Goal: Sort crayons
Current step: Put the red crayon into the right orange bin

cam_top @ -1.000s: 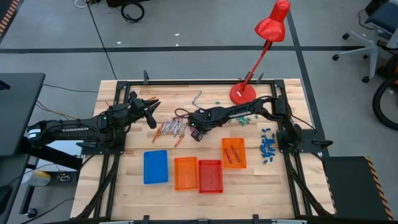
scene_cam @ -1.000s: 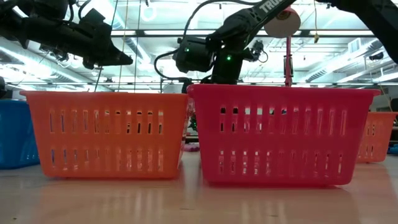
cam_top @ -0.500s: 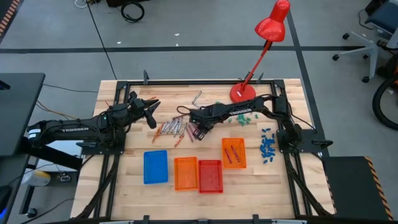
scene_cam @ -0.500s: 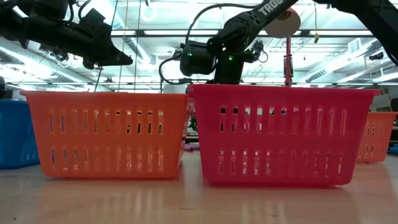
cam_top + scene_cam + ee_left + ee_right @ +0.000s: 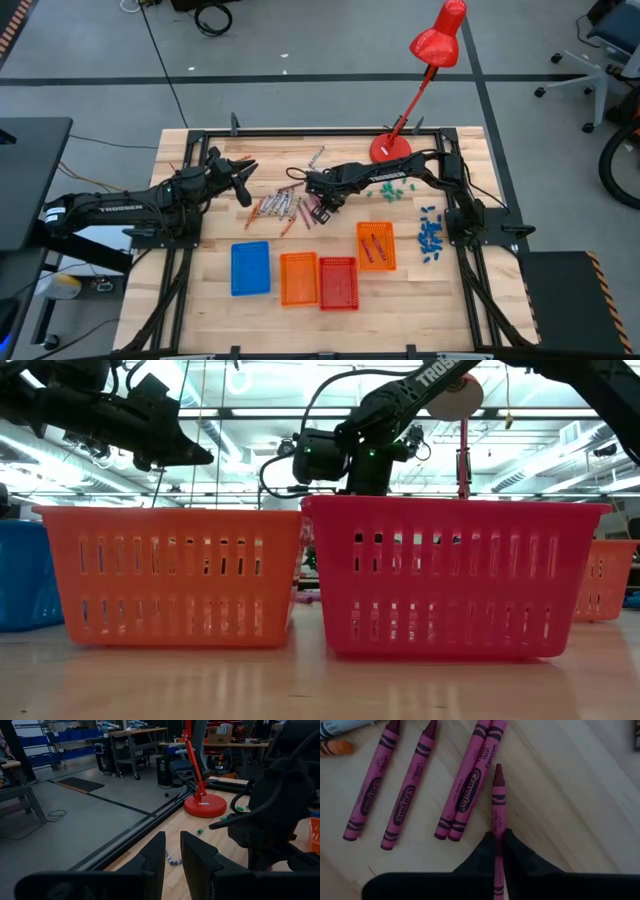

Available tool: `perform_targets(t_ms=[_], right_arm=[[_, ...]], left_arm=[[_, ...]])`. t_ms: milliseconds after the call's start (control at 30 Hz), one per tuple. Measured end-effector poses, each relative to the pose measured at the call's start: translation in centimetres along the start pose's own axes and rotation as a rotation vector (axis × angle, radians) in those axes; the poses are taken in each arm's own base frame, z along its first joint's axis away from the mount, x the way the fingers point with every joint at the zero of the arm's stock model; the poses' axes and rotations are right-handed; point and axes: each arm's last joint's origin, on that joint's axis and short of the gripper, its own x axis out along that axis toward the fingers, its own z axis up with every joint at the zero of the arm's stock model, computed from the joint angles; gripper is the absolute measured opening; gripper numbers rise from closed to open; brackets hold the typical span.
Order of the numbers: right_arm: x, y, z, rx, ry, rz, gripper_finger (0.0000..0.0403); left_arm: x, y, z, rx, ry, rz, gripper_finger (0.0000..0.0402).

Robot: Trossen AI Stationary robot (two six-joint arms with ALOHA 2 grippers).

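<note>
Your left claw hangs above the desk on the far side of the crayon scatter from the right claw, fingers a narrow gap apart and nothing visible between them. Your right claw is clenched on a single magenta crayon, gripping it about midway along the paper-wrapped barrel with the tip pointing straight ahead. Expect these sticks to be very light and stiff but brittle wax: they will likely snap under a hard squeeze or a sideways lever, and the round barrel may roll or slip. Mid-barrel on the wrapper looks the best hold, with a straight lift. Just ahead of the right claw lie four more magenta crayons, two single and two touching as a pair, plus the ends of one grey-white and one orange at the far edge. From above the loose ones are too small to count exactly. Nearer you stand four trays: one blue, two orange, one red.
</note>
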Motion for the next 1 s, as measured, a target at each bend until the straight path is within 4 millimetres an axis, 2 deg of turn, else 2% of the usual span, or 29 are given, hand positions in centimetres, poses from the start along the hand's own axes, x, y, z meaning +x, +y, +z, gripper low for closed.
perform_targets(t_ms=[267, 567, 867, 1000], right_arm=[[-0.7, -0.1, -0.2, 0.011, 0.008, 0.007, 0.0031], [-4.7, 0.7, -0.4, 0.01, 0.046, 0.002, 0.0032], [-10.0, 2.1, -4.0, 0.005, 0.148, -0.038, 0.0032], [-11.1, 3.2, -6.4, 0.004, 0.213, -0.107, 0.0032]], left_arm=[[0.0, 0.0, 0.0, 0.0, 0.0, 0.0, 0.0071], [0.0, 0.0, 0.0, -0.001, 0.0, 0.0, 0.0071], [0.0, 0.0, 0.0, 0.001, 0.003, 0.0, 0.0071], [0.0, 0.0, 0.0, 0.001, 0.004, 0.0, 0.0071]])
